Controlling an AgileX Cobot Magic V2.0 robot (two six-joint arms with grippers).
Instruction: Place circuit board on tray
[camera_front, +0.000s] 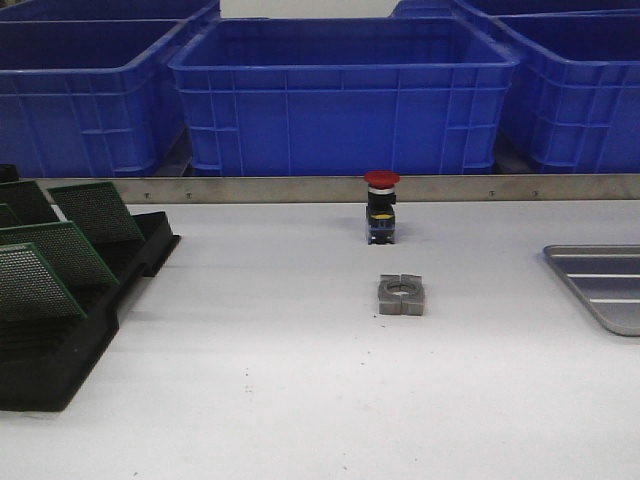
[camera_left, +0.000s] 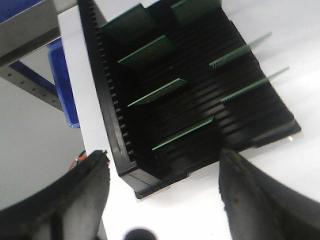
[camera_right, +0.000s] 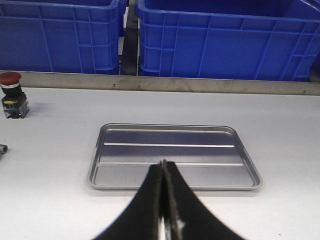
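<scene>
Several green circuit boards (camera_front: 60, 252) stand on edge in the black slotted rack (camera_front: 150, 240) at the table's left. In the left wrist view the boards (camera_left: 157, 92) lean in the rack (camera_left: 125, 165) just beyond my left gripper (camera_left: 164, 160), which is open and empty above the rack's near corner. The silver-grey tray (camera_front: 600, 285) lies at the table's right edge and is empty. In the right wrist view the tray (camera_right: 170, 152) lies just ahead of my right gripper (camera_right: 163, 165), which is shut and empty. Neither gripper shows in the front view.
A red-capped push button (camera_front: 381, 207) stands mid-table near the back, with a grey metal nut block (camera_front: 402, 295) in front of it. Big blue crates (camera_front: 340, 95) stand behind a metal rail (camera_front: 300, 188). The button also shows in the right wrist view (camera_right: 12, 95).
</scene>
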